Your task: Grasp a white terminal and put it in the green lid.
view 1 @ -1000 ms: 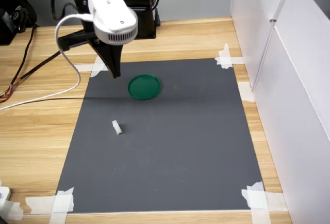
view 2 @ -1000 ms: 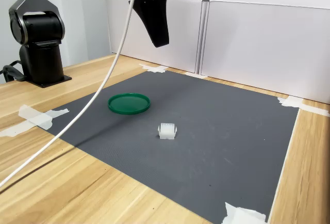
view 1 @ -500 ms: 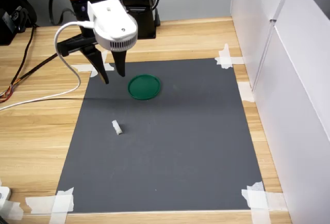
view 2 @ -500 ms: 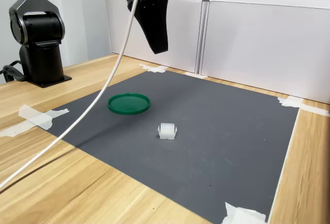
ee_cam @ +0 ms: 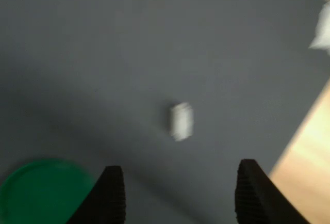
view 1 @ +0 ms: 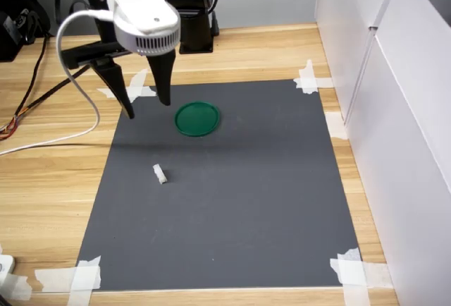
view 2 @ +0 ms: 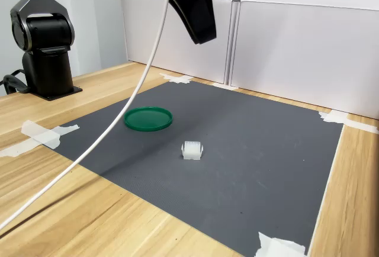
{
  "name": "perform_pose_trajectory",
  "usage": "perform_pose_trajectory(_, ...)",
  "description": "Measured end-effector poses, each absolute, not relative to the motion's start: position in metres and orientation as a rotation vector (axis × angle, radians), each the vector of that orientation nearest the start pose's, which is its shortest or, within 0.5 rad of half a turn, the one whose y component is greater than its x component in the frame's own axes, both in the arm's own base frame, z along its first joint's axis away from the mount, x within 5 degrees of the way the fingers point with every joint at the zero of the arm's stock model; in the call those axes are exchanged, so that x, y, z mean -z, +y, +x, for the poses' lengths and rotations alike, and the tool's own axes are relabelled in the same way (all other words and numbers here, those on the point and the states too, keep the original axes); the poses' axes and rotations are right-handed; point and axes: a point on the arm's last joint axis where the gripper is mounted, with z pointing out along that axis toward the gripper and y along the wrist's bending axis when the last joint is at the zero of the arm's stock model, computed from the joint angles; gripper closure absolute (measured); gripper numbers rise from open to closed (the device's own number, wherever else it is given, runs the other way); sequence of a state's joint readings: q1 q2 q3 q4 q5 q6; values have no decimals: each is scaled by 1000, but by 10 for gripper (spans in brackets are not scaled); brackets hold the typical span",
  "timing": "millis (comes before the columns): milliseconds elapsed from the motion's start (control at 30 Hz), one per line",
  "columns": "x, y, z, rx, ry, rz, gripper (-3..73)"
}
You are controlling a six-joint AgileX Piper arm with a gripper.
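Observation:
The white terminal point(view 1: 161, 174) lies on the dark grey mat point(view 1: 232, 200), nearer the first exterior view's left; it shows too as a small block point(view 2: 192, 150) and, blurred, in the wrist view point(ee_cam: 181, 121). The green lid point(view 1: 197, 118) rests flat farther back on the mat, seen in the second exterior view point(view 2: 148, 118) and at the wrist view's edge point(ee_cam: 44, 190). My gripper point(view 1: 146, 103) hangs open high above the mat, behind the terminal and beside the lid, with nothing between its black fingers point(ee_cam: 111, 193). The second exterior view shows it up near the top point(view 2: 201, 32).
The arm's black base point(view 1: 187, 3) stands on the wooden table behind the mat. A white cable point(view 1: 70, 73) loops from the wrist toward the first exterior view's left. White panels point(view 1: 394, 108) wall the first exterior view's right. White tape point(view 1: 306, 79) holds the mat's corners.
The gripper was shut a second ago and now stands open. It has risen slightly and shifted toward the second exterior view's right. Terminal and lid have not moved.

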State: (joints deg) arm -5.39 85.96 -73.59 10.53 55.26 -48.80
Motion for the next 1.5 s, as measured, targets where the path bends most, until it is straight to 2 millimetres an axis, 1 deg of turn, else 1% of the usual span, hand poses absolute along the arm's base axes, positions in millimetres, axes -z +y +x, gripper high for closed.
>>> perform_pose_trajectory(133,-310,-16,319,25,2563,-880,156)
perform_pose_trajectory(367,-304,-21,333,40,2638,-911,156)
perform_pose_trajectory(567,-301,-25,340,12,2693,-916,156)
perform_pose_trajectory(633,-303,-30,342,15,2695,-892,156)
perform_pose_trajectory(733,-304,-45,345,29,2705,-852,157)
perform_pose_trajectory(833,-299,-55,347,41,2724,-868,157)
perform_pose_trajectory(933,-291,-57,349,43,2746,-918,157)
perform_pose_trajectory(1133,-274,-58,357,21,2775,-965,157)
perform_pose_trajectory(1233,-267,-49,361,28,2783,-1024,157)
perform_pose_trajectory(1367,-262,-34,366,22,2766,-1075,157)
perform_pose_trajectory(1500,-263,-34,370,67,2730,-1065,157)
